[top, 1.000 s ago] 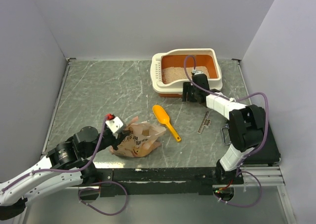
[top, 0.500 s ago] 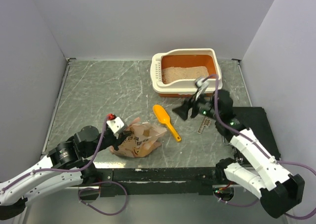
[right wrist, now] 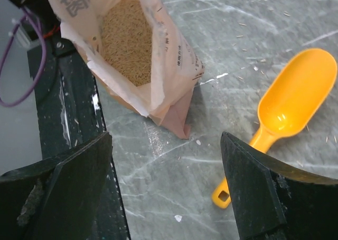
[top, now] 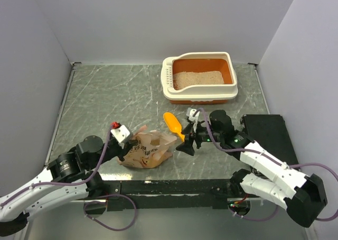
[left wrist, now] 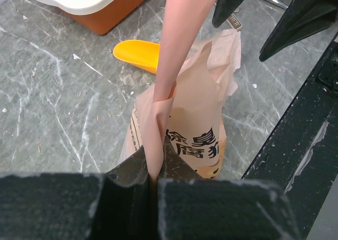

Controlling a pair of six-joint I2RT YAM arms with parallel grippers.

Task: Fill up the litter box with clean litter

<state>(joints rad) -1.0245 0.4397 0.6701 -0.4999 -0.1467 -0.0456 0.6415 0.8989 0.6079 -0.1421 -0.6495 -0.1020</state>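
Note:
The litter box [top: 169,92], cream-white outside and orange inside, stands at the back with clean litter [top: 198,79] spread in it. More litter [right wrist: 127,42] shows inside the open tan paper bag [top: 150,150]. My left gripper [top: 127,151] is shut on the bag's edge [left wrist: 156,145]. My right gripper [top: 189,140] is open and empty, well above the table just right of the bag's mouth, above the handle of the yellow-orange scoop [top: 178,130]. The scoop also shows in the right wrist view [right wrist: 288,110] and the left wrist view [left wrist: 138,55].
A flat black box [top: 266,131] lies at the right under my right arm. A black rail [top: 174,187] runs along the near edge. Loose grains dot the marbled table [top: 116,97]. Grey walls close in the left, back and right.
My right arm has swung back from the litter box rim, across the table toward the near left, and now hovers open by the scoop handle and bag. The left arm and bag barely moved.

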